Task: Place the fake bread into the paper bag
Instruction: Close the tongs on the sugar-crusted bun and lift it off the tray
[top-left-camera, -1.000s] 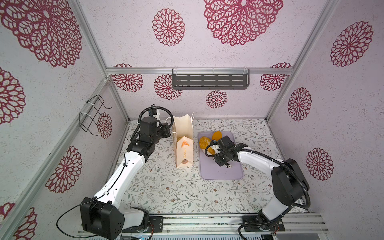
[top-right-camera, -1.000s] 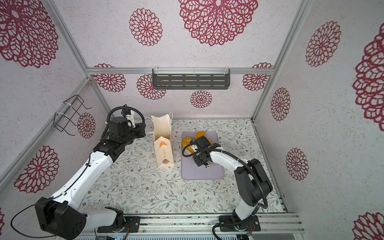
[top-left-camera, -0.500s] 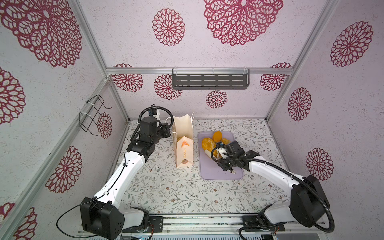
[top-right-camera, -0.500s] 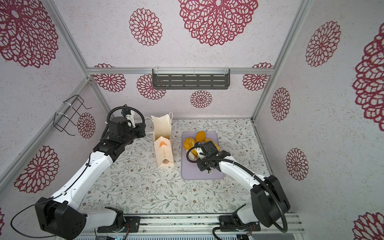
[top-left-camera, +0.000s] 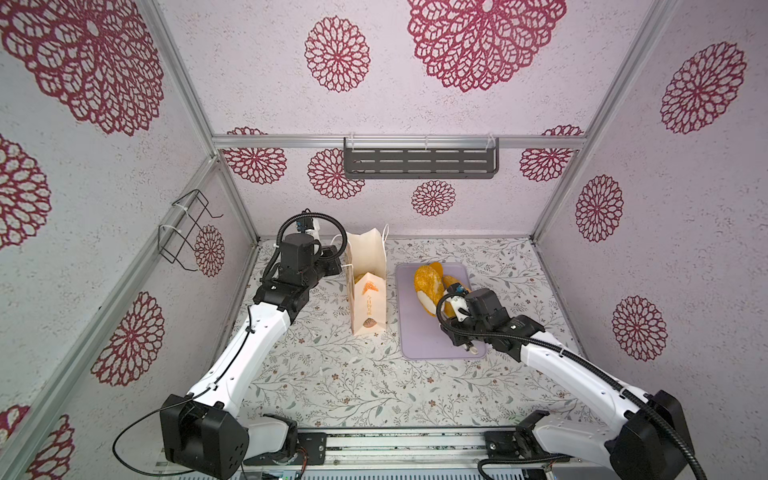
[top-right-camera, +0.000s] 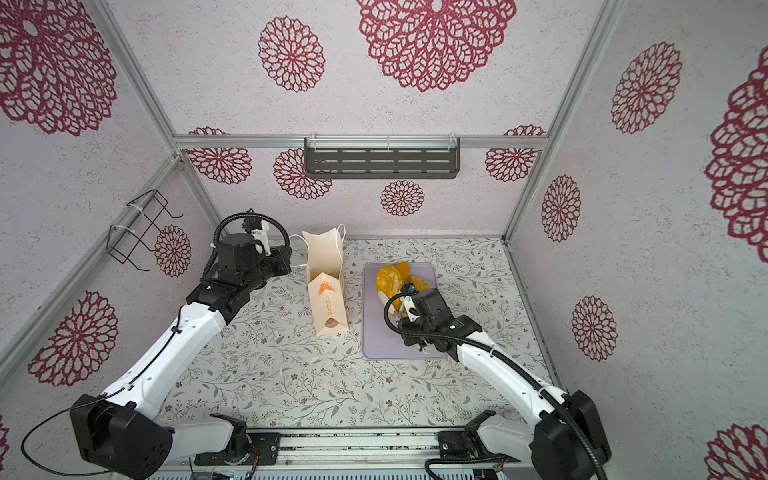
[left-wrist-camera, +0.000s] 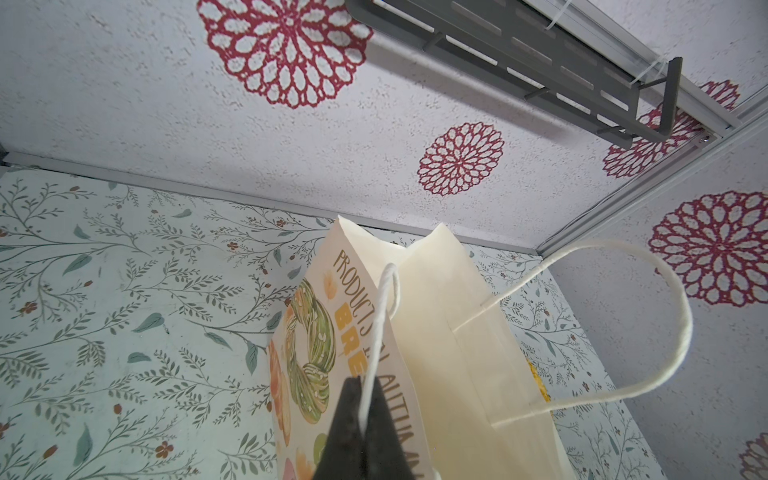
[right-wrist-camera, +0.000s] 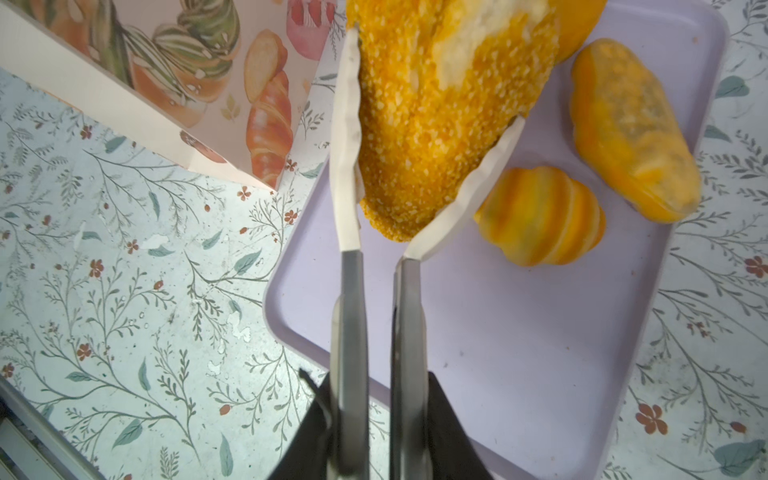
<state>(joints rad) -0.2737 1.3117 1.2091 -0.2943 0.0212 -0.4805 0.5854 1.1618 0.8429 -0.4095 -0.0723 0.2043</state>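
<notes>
The paper bag (top-left-camera: 368, 286) (top-right-camera: 328, 291) stands upright with its mouth open, left of the lilac tray (top-left-camera: 436, 336). My left gripper (left-wrist-camera: 365, 390) is shut on the bag's white cord handle (left-wrist-camera: 382, 324). My right gripper (right-wrist-camera: 374, 386) is shut on a pair of metal tongs (right-wrist-camera: 349, 311). The tongs' white blades clamp a large crumbed golden loaf (right-wrist-camera: 428, 124) (top-left-camera: 428, 280) of fake bread over the tray. A ribbed roll (right-wrist-camera: 544, 216) and an oval bread (right-wrist-camera: 631, 133) lie on the tray beside it. Another yellow bread (top-left-camera: 435, 266) shows behind the loaf.
The tray (right-wrist-camera: 519, 374) lies on the floral table, its left edge close to the bag (right-wrist-camera: 166, 83). A grey slotted shelf (top-left-camera: 419, 162) hangs on the back wall and a wire rack (top-left-camera: 183, 232) on the left wall.
The right arm has drawn back toward the front right and swung its elbow outward. The tongs have narrowed onto the large loaf. The left arm has held still on the bag's handle.
</notes>
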